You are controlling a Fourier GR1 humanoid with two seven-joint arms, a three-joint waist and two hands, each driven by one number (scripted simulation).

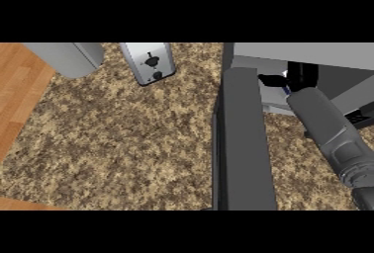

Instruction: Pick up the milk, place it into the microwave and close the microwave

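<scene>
The milk [287, 81] is hard to see: only a small white and blue part shows at the mouth of the microwave [306, 55], just past the end of your right forearm. It seems to be inside the opening already or at its threshold, but you cannot tell from here whether it stands on the microwave floor or hangs in the air.

The right hand [301, 74] is reached into the cavity, dark against the dark inside. It looks wrapped around the milk, though the fingers are mostly hidden, so I say this as a judgement only.

The microwave door [245, 143] stands wide open, swung toward you, and it lies just to the left of the forearm. Further away on the counter [124, 143] are a toaster [150, 62] and a grey container [70, 57], both well apart from the work. The left hand does not show.

So the step in hand is the placing. Next you need to set the milk down deep enough, release it, draw the arm back out without touching the door, and then push the door closed.
</scene>
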